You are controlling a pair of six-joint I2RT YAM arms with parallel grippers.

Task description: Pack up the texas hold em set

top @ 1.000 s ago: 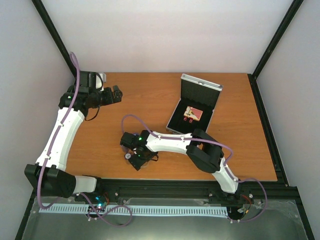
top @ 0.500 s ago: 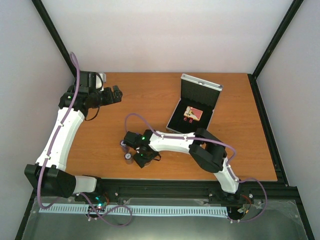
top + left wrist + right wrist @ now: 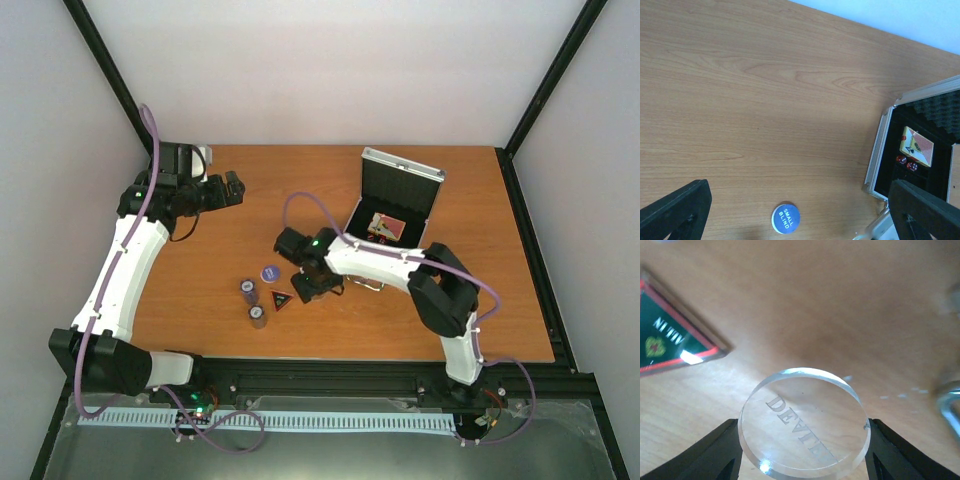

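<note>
**Entry: clear dealer disc, now in the right gripper's grip**

**Change noted.** A second ago your right arm lay low over the loose pieces near the front of the table [image 3: 200, 260], jaws wide. It has since swung toward the case [image 3: 428, 178], and the right gripper [image 3: 802, 452] has narrowed onto the clear dealer disc [image 3: 802, 415]. One finger presses each side of the disc's rim. You cannot tell from these views whether the disc is clear of the wood.

**Holdings, packed.** The card box [image 3: 916, 146] lies inside the open case, lid upright.

**Holdings, still loose.** The move has uncovered these pieces:
- blue token [image 3: 270, 272]
- triangular token [image 3: 282, 299], just beside the gripper
- two chip stacks [image 3: 247, 291], near the front edge

**Left gripper** [image 3: 228, 190]. It is spread wide, holds nothing, and is parked at the far left, well apart from the set.

**Meaning for you.** The disc looks to be the second piece bound for the case. The job is in its early part, with four pieces left on the wood.
</note>
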